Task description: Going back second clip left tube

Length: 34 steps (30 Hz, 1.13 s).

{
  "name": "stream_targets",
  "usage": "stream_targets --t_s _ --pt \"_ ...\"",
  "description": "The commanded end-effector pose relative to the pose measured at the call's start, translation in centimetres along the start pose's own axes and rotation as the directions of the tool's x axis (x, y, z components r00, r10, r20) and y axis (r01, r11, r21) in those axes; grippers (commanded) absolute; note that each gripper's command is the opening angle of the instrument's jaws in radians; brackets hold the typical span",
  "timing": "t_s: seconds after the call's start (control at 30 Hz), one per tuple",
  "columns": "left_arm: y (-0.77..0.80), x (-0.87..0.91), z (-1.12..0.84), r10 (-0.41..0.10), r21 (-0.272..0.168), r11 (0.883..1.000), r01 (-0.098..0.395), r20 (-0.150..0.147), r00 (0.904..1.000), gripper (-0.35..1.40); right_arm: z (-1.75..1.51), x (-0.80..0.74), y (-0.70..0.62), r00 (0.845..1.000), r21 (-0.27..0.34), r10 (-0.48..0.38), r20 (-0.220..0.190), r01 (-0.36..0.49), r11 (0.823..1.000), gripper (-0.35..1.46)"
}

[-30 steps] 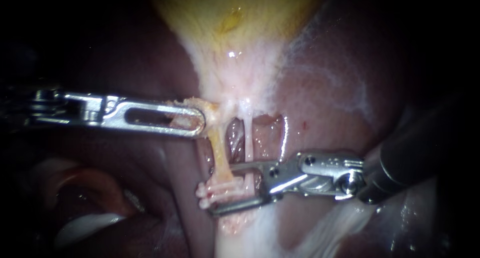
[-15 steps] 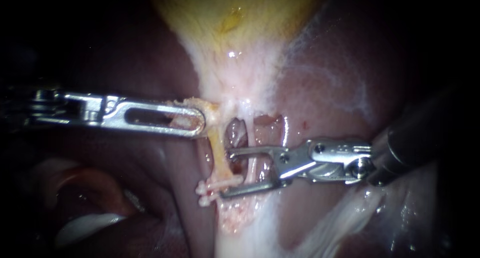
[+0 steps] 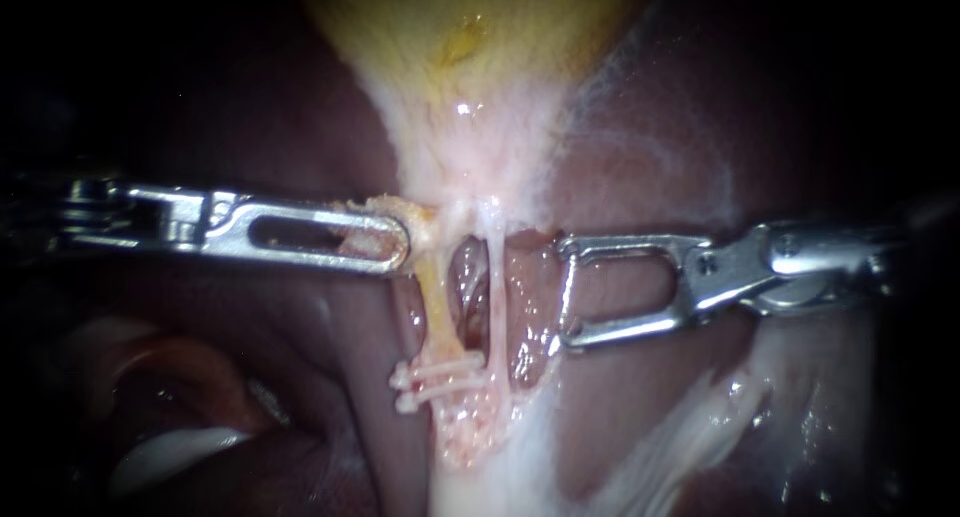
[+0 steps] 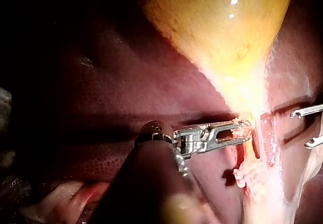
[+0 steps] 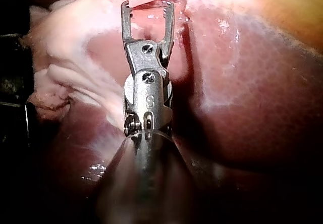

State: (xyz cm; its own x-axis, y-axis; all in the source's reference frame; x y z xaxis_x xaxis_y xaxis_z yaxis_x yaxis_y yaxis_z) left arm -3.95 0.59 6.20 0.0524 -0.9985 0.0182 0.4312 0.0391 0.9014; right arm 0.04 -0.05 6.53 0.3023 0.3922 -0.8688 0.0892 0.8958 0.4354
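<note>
The yellowish left tube point(image 3: 440, 307) runs down from the gallbladder point(image 3: 470, 47) and carries two white clips point(image 3: 432, 382), one just below the other. A thin pale right tube point(image 3: 493, 307) hangs beside it. My left instrument point(image 3: 400, 242) is shut on tissue at the gallbladder's neck and holds it to the left; the left wrist view shows the same grip point(image 4: 245, 133). My right instrument point(image 3: 563, 293) stands to the right of both tubes with its jaws open and empty. In its own wrist view the right instrument point(image 5: 148, 4) also has nothing between its jaws.
Dark red liver point(image 3: 660, 157) lies around and behind the tubes. White fatty tissue point(image 3: 500, 477) spreads below the clips. Pale folds of tissue point(image 3: 170, 447) sit at the lower left. The tips of my right instrument point(image 4: 305, 128) show beyond the tubes in the left wrist view.
My right instrument has drawn back to the right and upward, off the left tube, with its jaws open. The two clips stay on the tube. The left instrument has not moved.
</note>
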Motion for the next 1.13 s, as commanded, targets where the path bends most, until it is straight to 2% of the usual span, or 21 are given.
stream_targets --t_s 0.03,0.2,0.47,0.6,0.83,1.13 --pt "0.00 0.00 0.00 0.000 0.000 1.000 0.000 0.000 1.0000 -0.35 -0.01 0.00 0.00 1.000 -0.001 0.002 0.000 -0.002 1.000 0.50" --pt "0.02 0.00 0.02 0.001 0.000 1.000 -0.001 0.001 1.0000 -0.35 -0.05 0.00 -0.01 1.000 0.001 -0.003 0.000 0.003 1.000 0.50" --pt "0.30 -0.05 0.18 0.010 -0.003 1.000 -0.010 0.005 0.9999 -0.35 -0.07 0.01 -0.04 1.000 0.002 -0.004 0.000 0.004 1.000 0.50" --pt "0.38 -0.09 0.30 0.011 -0.003 1.000 -0.011 0.010 0.9999 -0.35 -0.08 0.01 -0.04 1.000 0.002 -0.004 0.000 0.004 1.000 0.50" --pt "0.44 -0.08 0.50 0.009 -0.012 1.000 -0.009 0.009 0.9999 -0.35 -0.08 0.01 -0.05 1.000 0.003 -0.004 0.000 0.004 1.000 0.50" --pt "0.45 -0.08 0.51 0.009 -0.010 1.000 -0.009 0.007 0.9999 -0.35 -0.08 0.02 -0.06 1.000 0.000 -0.004 0.001 0.004 1.000 0.50"
